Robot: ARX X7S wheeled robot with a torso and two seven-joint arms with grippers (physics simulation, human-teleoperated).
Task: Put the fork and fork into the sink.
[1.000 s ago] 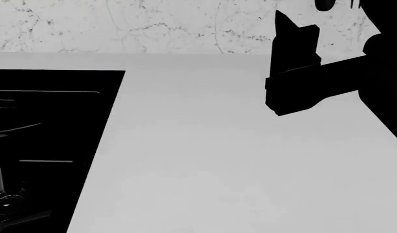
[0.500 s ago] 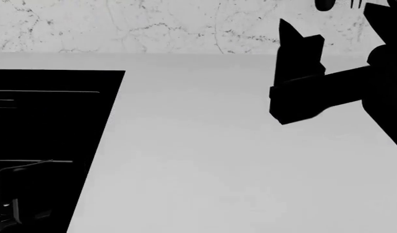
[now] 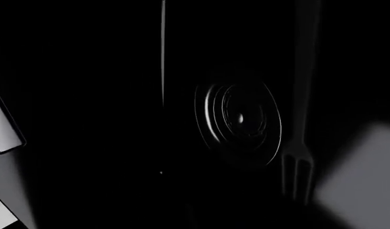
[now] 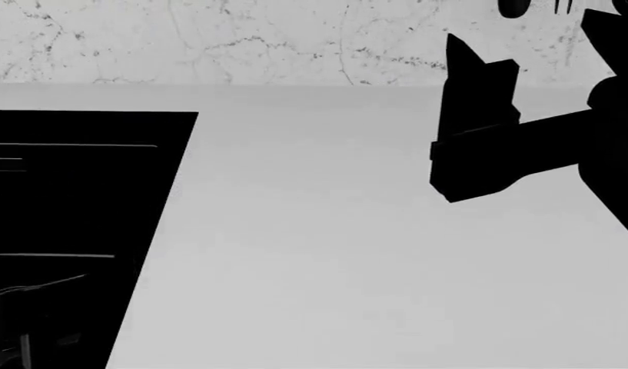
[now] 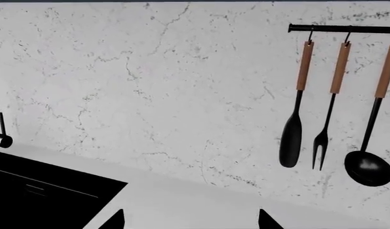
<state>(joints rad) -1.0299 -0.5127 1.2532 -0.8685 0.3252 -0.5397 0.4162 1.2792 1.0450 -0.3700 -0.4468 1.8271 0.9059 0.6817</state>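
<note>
Pale countertop (image 4: 344, 254), black sink (image 4: 78, 192), fork (image 3: 298, 162) beside drain (image 3: 240, 121), right end effector (image 5: 189, 220) spread, left's state unclear

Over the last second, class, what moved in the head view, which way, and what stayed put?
The right arm drifted slightly to the view's right and a little lower. Inside the sink, the dim shape at the lower left, probably the left arm, changed and sank toward the frame's bottom edge; too dark to say more. The countertop and marble backsplash look unchanged.

Fork (image 3: 298, 157) in sink (image 3: 118, 143), beside drain (image 3: 240, 118)
</note>
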